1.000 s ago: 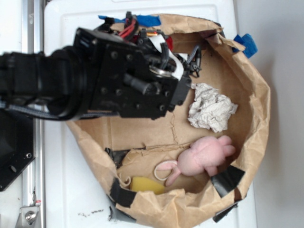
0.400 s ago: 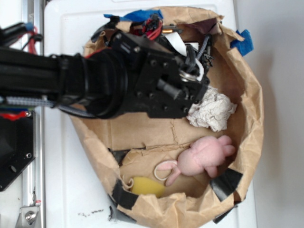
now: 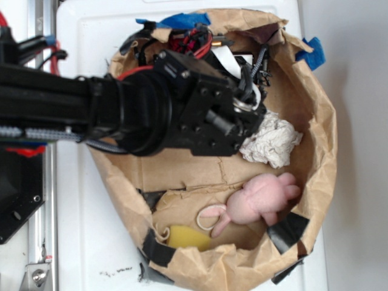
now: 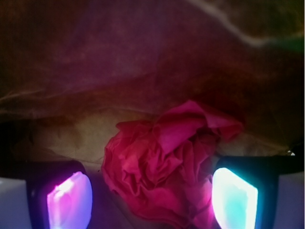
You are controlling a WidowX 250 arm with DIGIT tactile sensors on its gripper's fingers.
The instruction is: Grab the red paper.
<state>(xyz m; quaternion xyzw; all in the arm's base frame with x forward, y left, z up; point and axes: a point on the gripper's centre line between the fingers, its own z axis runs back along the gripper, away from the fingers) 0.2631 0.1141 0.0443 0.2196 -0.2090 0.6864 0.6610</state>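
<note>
Reaching down into a brown paper bag [image 3: 321,127], the arm [image 3: 121,109] is seen from above in the exterior view, its black wrist body covering the bag's upper middle. The gripper [image 4: 151,195] is not clearly shown there, being hidden under the arm. In the wrist view two lit pads are seen at the bottom corners, the left one [image 4: 69,200] glowing pink-purple and the right one [image 4: 234,195] cyan. The jaws are spread apart, with the red paper [image 4: 162,167] sitting between them. The paper is crumpled and ruffled, and lies closer to the right pad, which it seems to touch or nearly touch; a gap is left at the left pad. No squeeze on the paper is visible. Brown bag floor and wall are seen behind it, dim and red-tinted. The red paper is not visible in the exterior view, being hidden beneath the arm.

A white paper wad [image 3: 271,145] is seen just right of the wrist body, its left edge overlapped by it. A pink bunny [image 3: 260,200] lies below the wad, near the bag's lower right wall. A yellow item [image 3: 188,236] is seen at the bottom edge of the bag, partly hidden by the folded rim. Black tape patches [image 3: 288,230] and blue tape [image 3: 312,51] are stuck on the rim. The bag rests on a white surface [image 3: 91,242].
</note>
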